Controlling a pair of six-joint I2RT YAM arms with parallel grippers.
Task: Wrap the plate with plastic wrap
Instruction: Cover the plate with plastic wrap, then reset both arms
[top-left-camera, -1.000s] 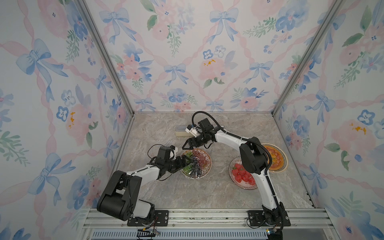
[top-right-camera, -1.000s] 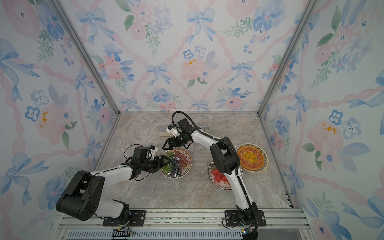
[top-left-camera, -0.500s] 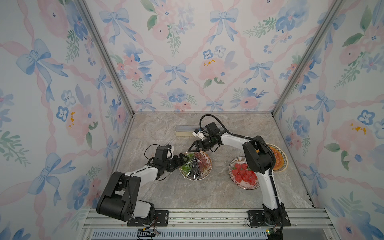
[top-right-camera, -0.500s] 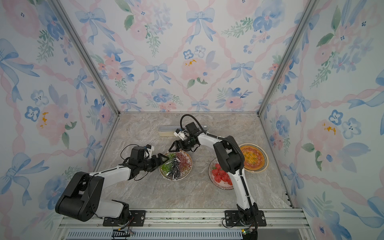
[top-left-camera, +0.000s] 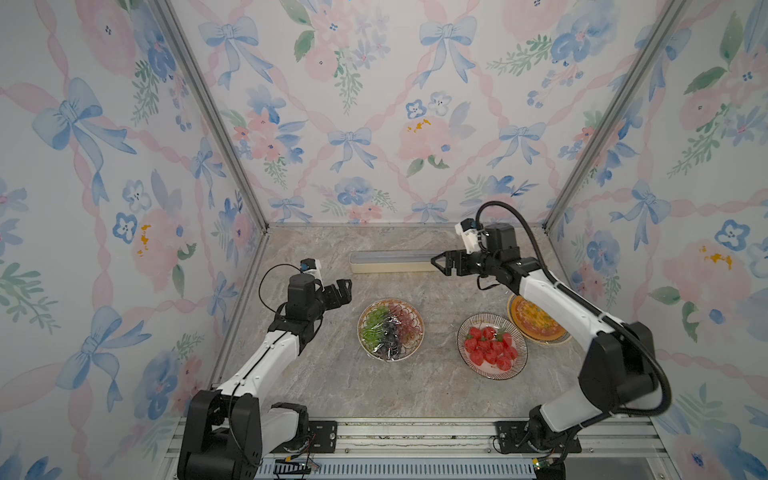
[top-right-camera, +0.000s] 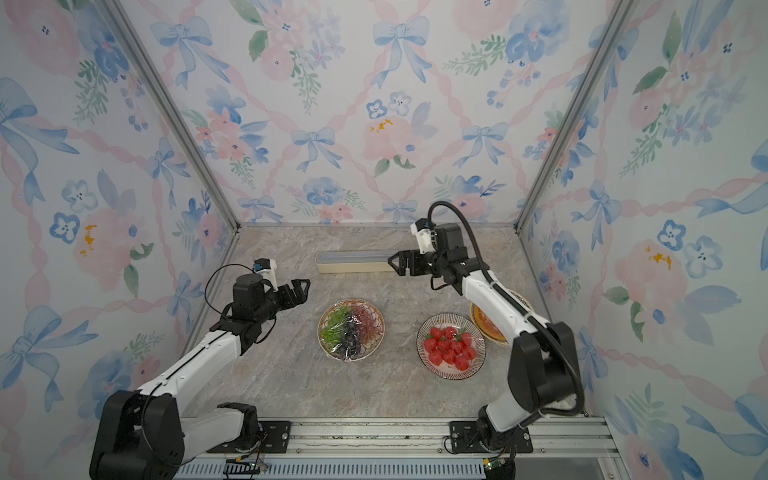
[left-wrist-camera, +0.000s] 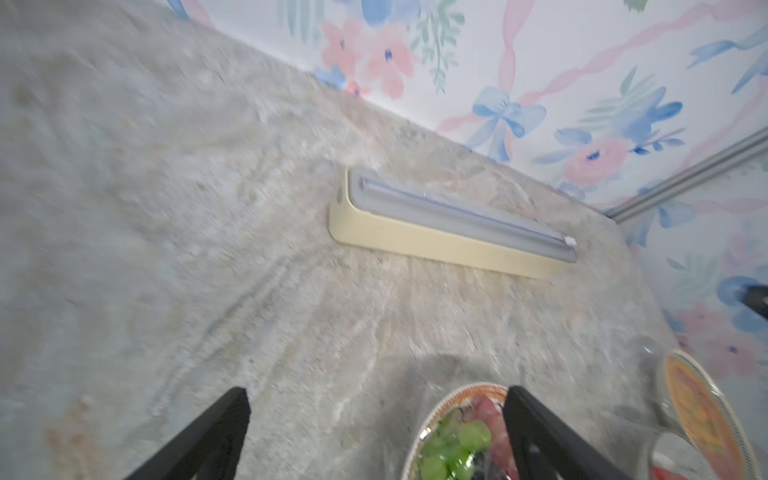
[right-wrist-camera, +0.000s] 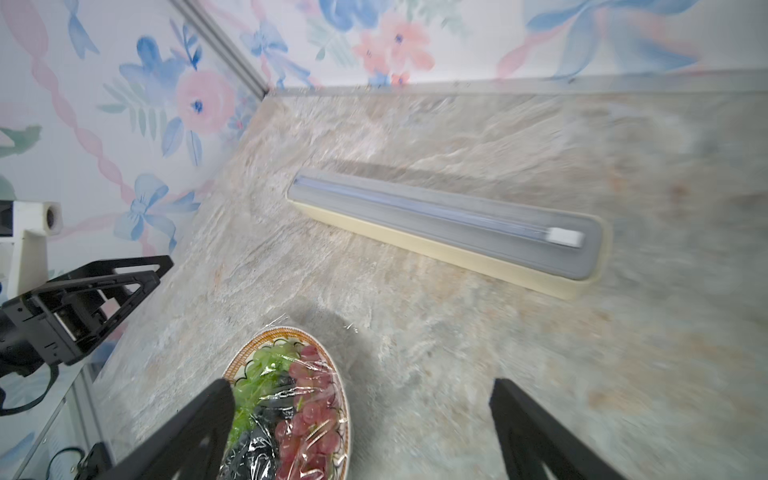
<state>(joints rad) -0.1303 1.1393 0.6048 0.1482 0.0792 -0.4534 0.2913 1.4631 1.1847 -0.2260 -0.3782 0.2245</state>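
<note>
L gripper (top-left-camera: 344, 291) & R gripper (top-left-camera: 439, 262) are both gaping wide, gripping nothing, hovering clear of the plate (top-left-camera: 419, 332). Plastic wrap (top-left-camera: 392, 337) is lying crinkled over the grapes (top-left-camera: 374, 325) - box (top-left-camera: 390, 264) sitting behind, by the R gripper. Wrapping's looking approx done - edges maybe needing tucking.

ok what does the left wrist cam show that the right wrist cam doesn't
Only the left wrist view shows the pizza plate, at the picture's edge. Only the right wrist view shows the left arm's white camera mount. Both show the cream plastic wrap box, the film-covered plate of grapes and the marble tabletop.
</note>
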